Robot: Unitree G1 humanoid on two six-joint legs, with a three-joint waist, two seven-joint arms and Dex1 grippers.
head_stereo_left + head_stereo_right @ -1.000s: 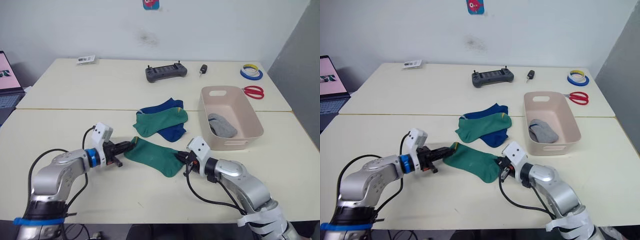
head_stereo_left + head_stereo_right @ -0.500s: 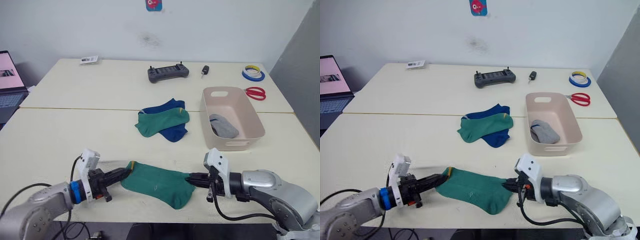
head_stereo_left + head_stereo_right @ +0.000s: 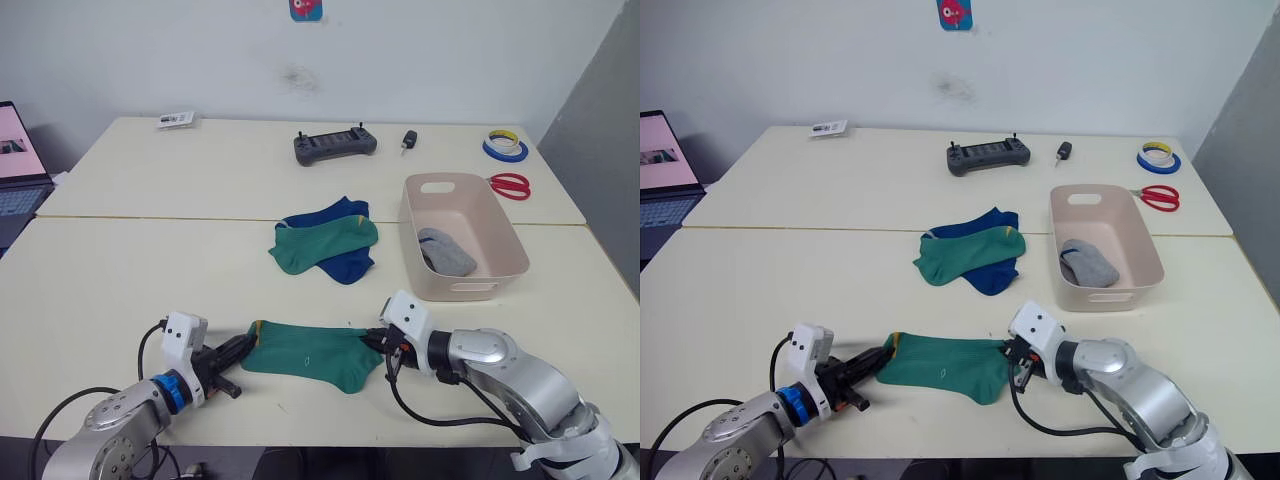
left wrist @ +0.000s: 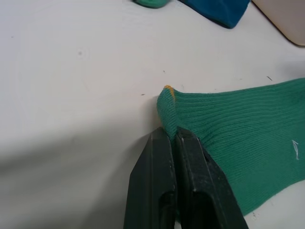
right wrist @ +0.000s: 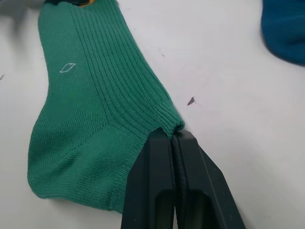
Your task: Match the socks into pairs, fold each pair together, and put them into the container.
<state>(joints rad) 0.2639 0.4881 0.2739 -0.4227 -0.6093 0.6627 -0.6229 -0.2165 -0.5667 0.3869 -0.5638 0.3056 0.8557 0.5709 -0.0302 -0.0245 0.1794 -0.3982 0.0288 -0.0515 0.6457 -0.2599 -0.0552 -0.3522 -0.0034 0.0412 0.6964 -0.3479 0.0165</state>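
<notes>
Right tool (image 3: 381, 345) shifted inward; green sock (image 3: 310, 354) pinched between both tools.

- Two cream tables (image 3: 120, 270) stand pushed together, a seam running between them.
- Near table: a green sock (image 3: 310, 354) lies flat near the front edge; a second green sock (image 3: 322, 244) rests on blue socks (image 3: 343, 263) near the seam; a beige tub (image 3: 492, 232) stands to their right.
- Far table: a black controller (image 3: 335, 144), a small dark object (image 3: 407, 139), tape rolls (image 3: 503, 146), red scissors (image 3: 510, 184), and a small card (image 3: 173, 119).
</notes>
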